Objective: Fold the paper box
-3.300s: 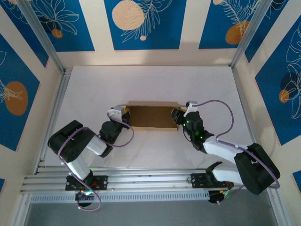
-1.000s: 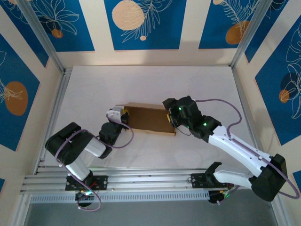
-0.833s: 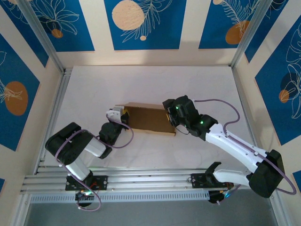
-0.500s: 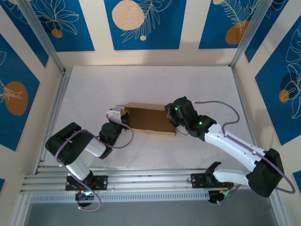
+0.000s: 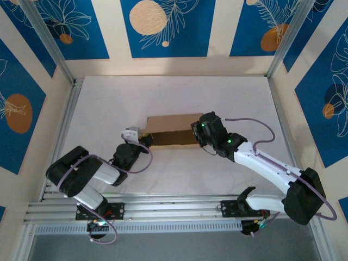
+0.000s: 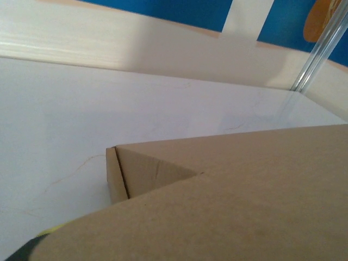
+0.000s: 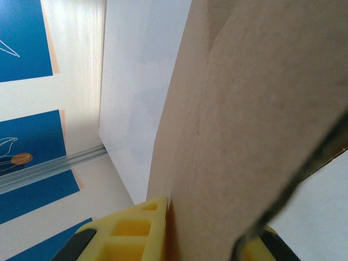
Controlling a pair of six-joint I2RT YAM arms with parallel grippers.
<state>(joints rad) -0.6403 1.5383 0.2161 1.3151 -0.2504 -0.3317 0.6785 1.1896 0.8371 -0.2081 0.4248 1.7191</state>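
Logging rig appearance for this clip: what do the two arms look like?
The left arm and right arm both have white links and bulky black joint housings. A purple cable loops along each. Green lights glow near the right wrist. The fingers are yellow plastic.

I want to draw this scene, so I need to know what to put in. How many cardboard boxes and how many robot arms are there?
paper box: 1
robot arms: 2 (left arm, right arm)
Total: 3
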